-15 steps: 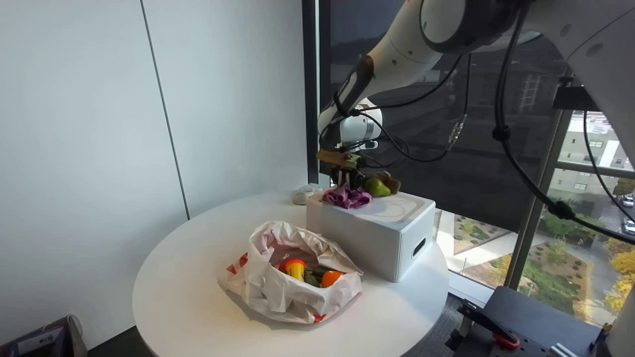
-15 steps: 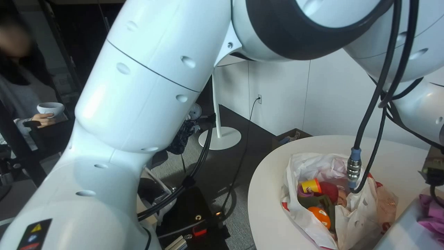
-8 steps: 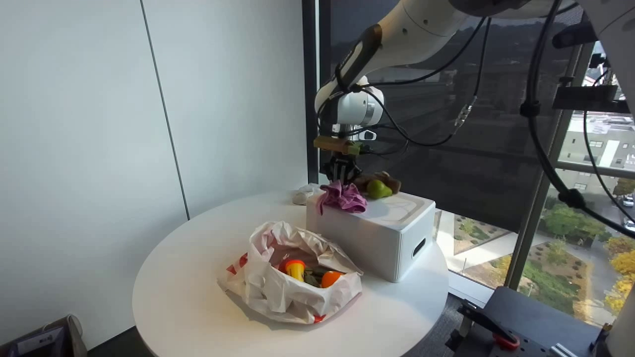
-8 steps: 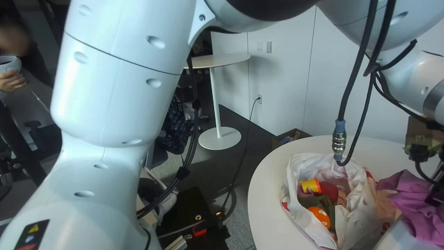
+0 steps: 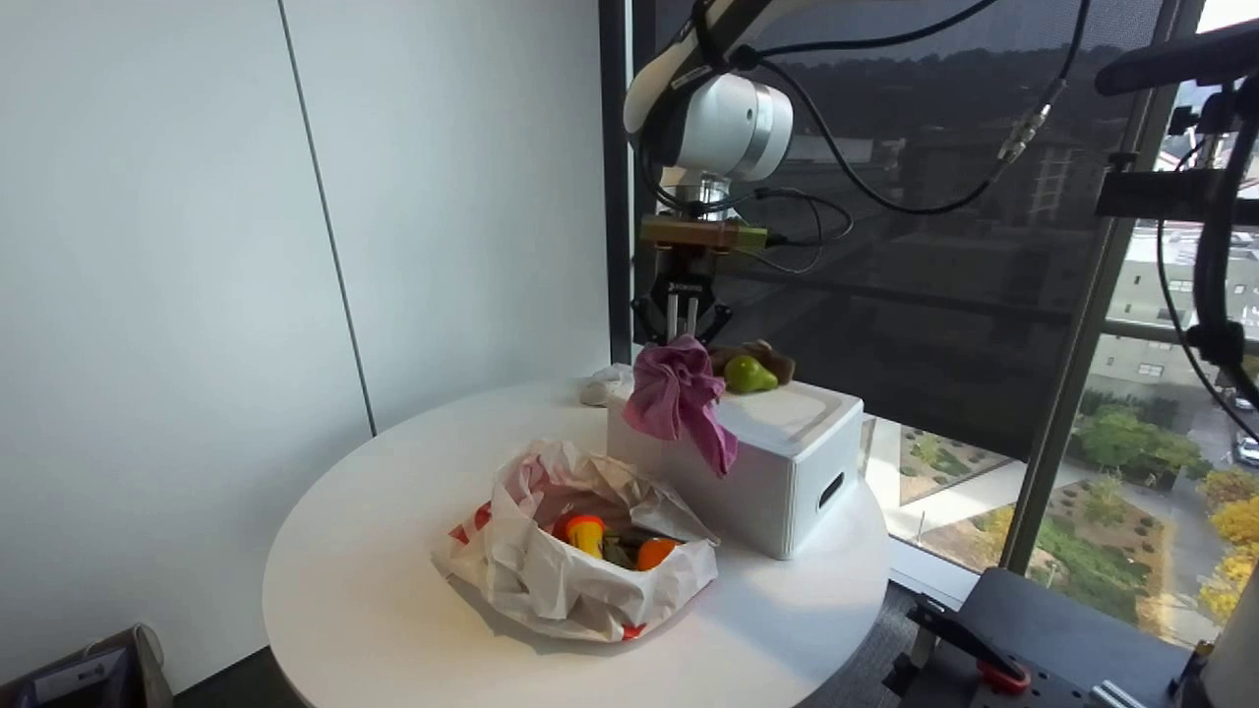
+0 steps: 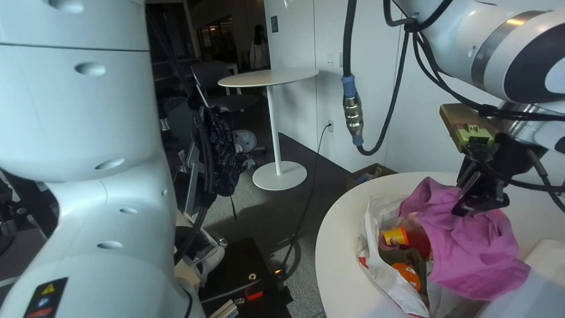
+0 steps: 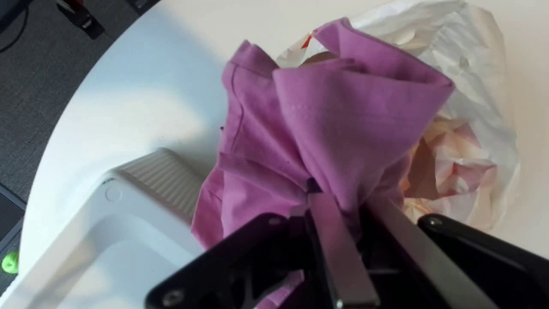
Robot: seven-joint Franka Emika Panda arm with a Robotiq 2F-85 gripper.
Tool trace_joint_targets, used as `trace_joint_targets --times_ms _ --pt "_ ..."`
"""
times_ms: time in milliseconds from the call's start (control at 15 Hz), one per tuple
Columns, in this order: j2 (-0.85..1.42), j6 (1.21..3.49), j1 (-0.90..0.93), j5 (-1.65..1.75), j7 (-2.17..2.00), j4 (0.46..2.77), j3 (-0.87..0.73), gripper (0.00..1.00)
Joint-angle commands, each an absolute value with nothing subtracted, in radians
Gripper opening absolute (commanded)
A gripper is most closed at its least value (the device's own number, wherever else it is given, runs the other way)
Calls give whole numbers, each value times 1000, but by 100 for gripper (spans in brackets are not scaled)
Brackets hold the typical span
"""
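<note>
Purple cloth (image 7: 339, 116) in end effector (image 7: 348, 199): creased, drooping (stitched hem (image 7: 234, 112)).

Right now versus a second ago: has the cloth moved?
Yes. In an exterior view, the cloth has moved from atop the box toward the bag; the box hasn't shifted.

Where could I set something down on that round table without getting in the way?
The widest bare stretch of the table lies between the bag and the wall. A smaller one is bordered by bag, box and table edge.

It's crowded between bag and box, where the cloth hangs from the jaws. A pear sits on the box.
</note>
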State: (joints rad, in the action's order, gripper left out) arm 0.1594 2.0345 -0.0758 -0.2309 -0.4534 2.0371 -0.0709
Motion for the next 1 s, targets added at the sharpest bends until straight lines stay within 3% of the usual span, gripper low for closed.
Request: trace_joint_targets --times_ms 0,933 --pt "122 1991 -33 -199 -354 2096 -39 8" --pt "442 2123 124 -21 -349 1839 31 8"
